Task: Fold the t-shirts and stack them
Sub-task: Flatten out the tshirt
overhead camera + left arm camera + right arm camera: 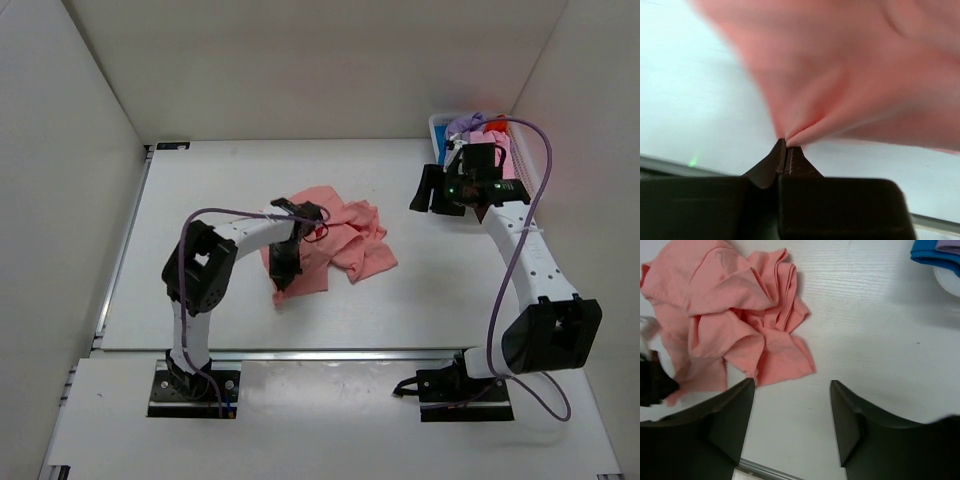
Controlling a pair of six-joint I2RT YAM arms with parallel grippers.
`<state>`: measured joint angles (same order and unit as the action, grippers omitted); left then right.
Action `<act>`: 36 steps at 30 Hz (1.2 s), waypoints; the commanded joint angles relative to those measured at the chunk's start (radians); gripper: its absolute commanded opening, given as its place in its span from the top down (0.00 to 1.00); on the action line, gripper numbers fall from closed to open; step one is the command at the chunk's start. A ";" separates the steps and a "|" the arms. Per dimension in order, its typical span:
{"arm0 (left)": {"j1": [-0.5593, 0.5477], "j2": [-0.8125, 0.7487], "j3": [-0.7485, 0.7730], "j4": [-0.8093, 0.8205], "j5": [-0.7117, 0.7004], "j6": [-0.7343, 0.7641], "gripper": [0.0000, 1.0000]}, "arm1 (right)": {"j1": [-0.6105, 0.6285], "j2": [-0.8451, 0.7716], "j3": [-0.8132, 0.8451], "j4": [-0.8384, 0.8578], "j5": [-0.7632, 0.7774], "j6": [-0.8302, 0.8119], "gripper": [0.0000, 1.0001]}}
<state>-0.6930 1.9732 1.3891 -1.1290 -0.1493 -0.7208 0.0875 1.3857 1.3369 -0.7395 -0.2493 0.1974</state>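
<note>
A salmon-pink t-shirt (pixel 340 240) lies crumpled mid-table; it also shows in the right wrist view (pixel 735 315). My left gripper (pixel 284 270) is shut on a pinch of its near edge (pixel 840 85), its fingertips (pixel 786 147) pressed together on the fabric. My right gripper (pixel 432 190) is open and empty, held above the table to the right of the shirt, near the basket; its fingers (pixel 735 410) stand wide apart. Lavender, blue and orange-red shirts (pixel 478 126) sit in the white basket (pixel 437 124) at the back right.
The table's near edge rail (pixel 300 352) runs below the shirt. White walls enclose the table on the left, back and right. A blue shirt edge (pixel 932 252) hangs at the top right of the right wrist view.
</note>
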 commanded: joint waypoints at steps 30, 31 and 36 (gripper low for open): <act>0.377 -0.432 0.283 -0.238 0.036 0.103 1.00 | 0.253 0.315 -0.277 0.241 0.176 0.062 0.41; 0.380 -0.435 0.277 -0.233 0.033 0.107 1.00 | 0.251 0.328 -0.271 0.242 0.162 0.057 0.41; 0.391 -0.447 0.268 -0.213 0.037 0.101 1.00 | 0.274 0.387 -0.251 0.247 0.134 0.043 0.40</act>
<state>-0.3157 1.5913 1.6638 -1.3430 -0.1219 -0.6254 0.3496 1.7390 1.0664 -0.5228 -0.0978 0.2577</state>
